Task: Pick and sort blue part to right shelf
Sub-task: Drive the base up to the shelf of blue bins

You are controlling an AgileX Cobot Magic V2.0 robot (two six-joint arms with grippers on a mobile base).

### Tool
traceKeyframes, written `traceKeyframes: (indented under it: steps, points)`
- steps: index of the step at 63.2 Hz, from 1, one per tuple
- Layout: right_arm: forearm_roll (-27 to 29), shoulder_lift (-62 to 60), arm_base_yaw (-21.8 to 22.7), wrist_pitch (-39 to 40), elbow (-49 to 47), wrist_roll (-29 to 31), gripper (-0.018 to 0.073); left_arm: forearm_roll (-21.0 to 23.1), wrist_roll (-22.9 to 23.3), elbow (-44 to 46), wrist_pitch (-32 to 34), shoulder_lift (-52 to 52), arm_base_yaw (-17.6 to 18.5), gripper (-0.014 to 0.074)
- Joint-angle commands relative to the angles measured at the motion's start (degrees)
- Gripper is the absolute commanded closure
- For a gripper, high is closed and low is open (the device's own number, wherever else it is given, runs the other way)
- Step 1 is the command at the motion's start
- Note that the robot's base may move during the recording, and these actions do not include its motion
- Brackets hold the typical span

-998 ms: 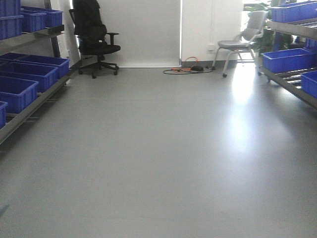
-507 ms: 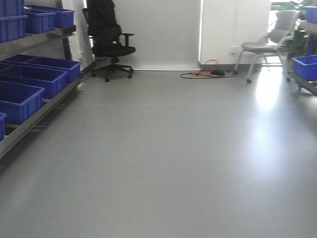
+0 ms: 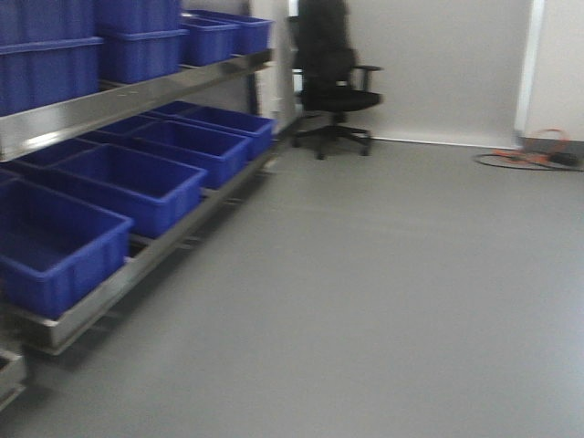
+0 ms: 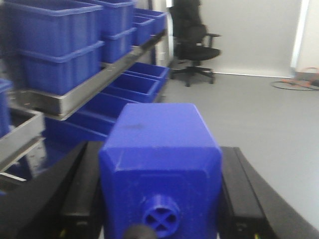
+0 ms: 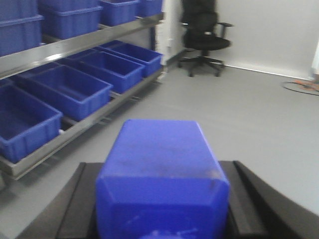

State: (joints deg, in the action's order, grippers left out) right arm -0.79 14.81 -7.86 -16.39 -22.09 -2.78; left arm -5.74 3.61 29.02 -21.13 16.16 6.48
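R claw (image 5: 159, 165) is closed tight on the blue part (image 5: 162, 149). Its black fingers (image 5: 79, 199) press both flanks, sloped shoulders toward the camera, cap cut off at the bottom edge. L claw (image 4: 159, 148) is likewise clamped on a second blue block (image 4: 160, 134), the one w/ a small round cross-marked knob (image 4: 160, 217). Going by that knob, I'd say the R one is the part to sort, but not certain.

Step in hand looks like carrying w/ the base on the move, since the front view is blurred. The only rack (image 3: 137, 100) in sight lies off the robot's left, but is prob. the target; the right shelf isn't in view. To do it well: firm grips, arms tucked, swing the base w/o clipping the rack's front rail, extend the R arm only once a bin sits squarely below.

Around: big open blue bins (image 3: 137, 187) on both rack levels. Black office chair (image 3: 333, 87) is just past the rack's far end. Orange cable (image 3: 534, 151) lies on the floor (image 3: 383, 301), well apart from the rack; worth steering round it.
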Motion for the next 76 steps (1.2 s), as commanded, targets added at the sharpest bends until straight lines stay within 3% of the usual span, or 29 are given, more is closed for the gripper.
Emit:
traceKeyframes:
  steps: [1, 76]
  points:
    - [0.0, 0.4, 0.5, 5.5, -1.9, 0.4, 0.0095, 0.0, 0.1, 1.7, 5.3, 0.8, 0.3, 0.0283]
    - [0.0, 0.4, 0.5, 5.5, -1.9, 0.4, 0.0095, 0.0, 0.1, 1.7, 5.3, 0.8, 0.3, 0.0283]
